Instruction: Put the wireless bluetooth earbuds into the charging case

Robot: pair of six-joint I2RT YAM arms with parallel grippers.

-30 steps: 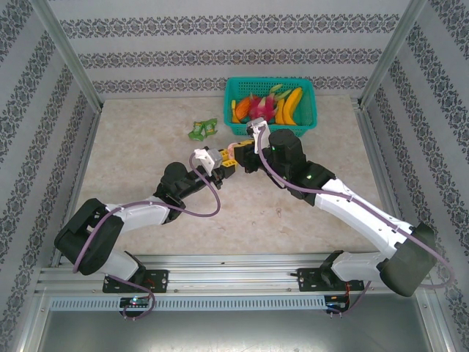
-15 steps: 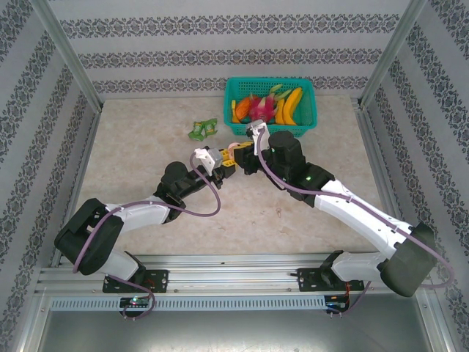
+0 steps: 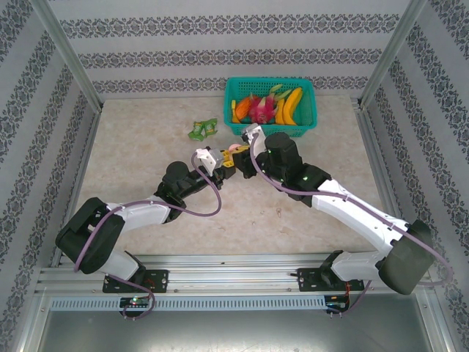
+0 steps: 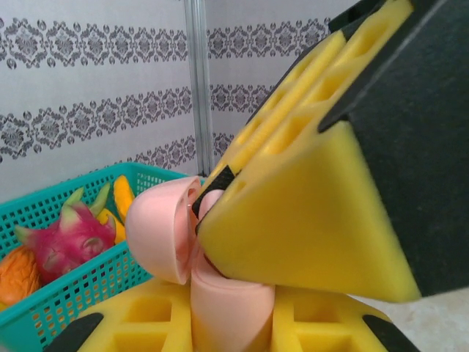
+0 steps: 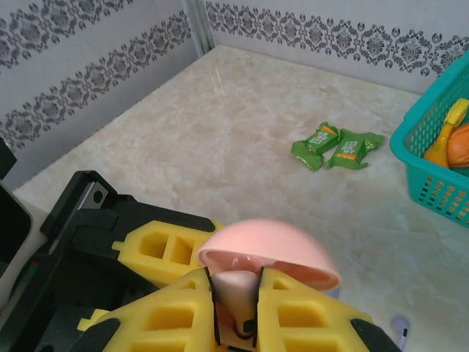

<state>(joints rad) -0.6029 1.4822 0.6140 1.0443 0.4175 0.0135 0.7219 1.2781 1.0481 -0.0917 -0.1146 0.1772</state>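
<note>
A pink charging case [image 4: 231, 301] stands upright with its lid [image 4: 157, 227] swung open, and my left gripper [image 4: 231, 319] is shut on its body. In the right wrist view my right gripper [image 5: 236, 308] is shut on a pale pink earbud [image 5: 238, 286], held just below the open lid [image 5: 267, 246] at the case's mouth. From above, the two grippers meet at mid table, the left gripper [image 3: 218, 166] beside the right gripper [image 3: 239, 155], with the case [image 3: 233, 149] between them. The right gripper's yellow finger [image 4: 293, 220] hides the inside of the case.
A teal basket [image 3: 305, 110] of toy fruit stands at the back of the table, just beyond the grippers, its wall [image 4: 66, 293] close behind the case. Two green packets [image 3: 204, 129] lie to its left, also seen as green packets [image 5: 337, 145]. Patterned walls ring the table.
My right gripper has moved slightly lower, with the earbud at the mouth of the case. The left gripper has stayed in place, still holding the case.
</note>
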